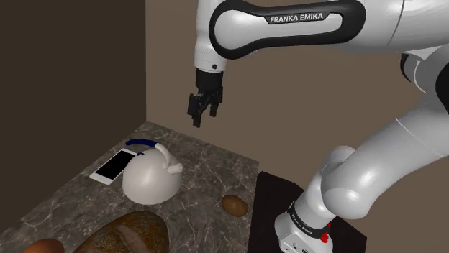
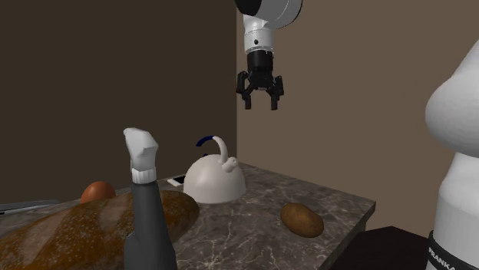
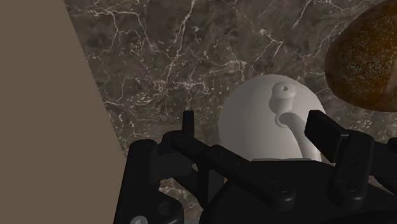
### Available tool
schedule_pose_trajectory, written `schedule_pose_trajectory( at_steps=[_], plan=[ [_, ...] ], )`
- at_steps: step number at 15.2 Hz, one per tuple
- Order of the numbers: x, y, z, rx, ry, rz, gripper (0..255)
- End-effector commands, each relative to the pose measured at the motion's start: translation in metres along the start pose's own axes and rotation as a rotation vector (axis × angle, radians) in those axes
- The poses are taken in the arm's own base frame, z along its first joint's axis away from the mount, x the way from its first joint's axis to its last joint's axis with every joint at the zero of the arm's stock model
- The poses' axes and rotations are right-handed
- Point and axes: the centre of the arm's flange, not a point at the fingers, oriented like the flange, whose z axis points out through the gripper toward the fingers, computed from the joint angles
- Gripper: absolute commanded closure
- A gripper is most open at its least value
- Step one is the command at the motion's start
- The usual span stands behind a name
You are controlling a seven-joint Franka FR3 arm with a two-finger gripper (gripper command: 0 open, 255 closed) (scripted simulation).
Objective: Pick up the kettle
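The kettle (image 1: 151, 180) is a white dome with a short spout, a knobbed lid and a dark blue handle arching over it. It stands upright on the dark marble counter (image 1: 209, 169), near the wall corner. The kettle (image 2: 215, 180) also appears in the second exterior view, behind a bread loaf. My black gripper (image 1: 203, 115) hangs high above the counter, up and toward the shoulder view's right of the kettle, touching nothing. In the second exterior view the gripper (image 2: 262, 104) is open, fingers apart. In the wrist view the kettle (image 3: 261, 121) lies far below, between the fingers (image 3: 323, 130).
A phone (image 1: 115, 167) lies flat beside the kettle, toward the wall. A large brown bread loaf (image 1: 126, 233) and a potato (image 1: 234, 205) lie nearer the counter's front. A dark bottle with a white cap (image 2: 146, 215) stands in the second exterior view's foreground. Walls close the corner behind.
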Motion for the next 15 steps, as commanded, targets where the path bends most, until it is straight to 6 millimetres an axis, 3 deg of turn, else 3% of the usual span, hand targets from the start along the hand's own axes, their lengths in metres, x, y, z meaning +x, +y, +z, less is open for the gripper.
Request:
schedule_pose_trajectory(
  at_steps=[1, 9, 15],
  plan=[
    [0.017, -0.023, 0.016, -0.011, -0.021, -0.039, 0],
    [0.064, -0.106, 0.081, -0.056, -0.099, -0.19, 0],
    [0.069, -0.11, 0.11, -0.059, -0.103, -0.197, 0]
  ],
)
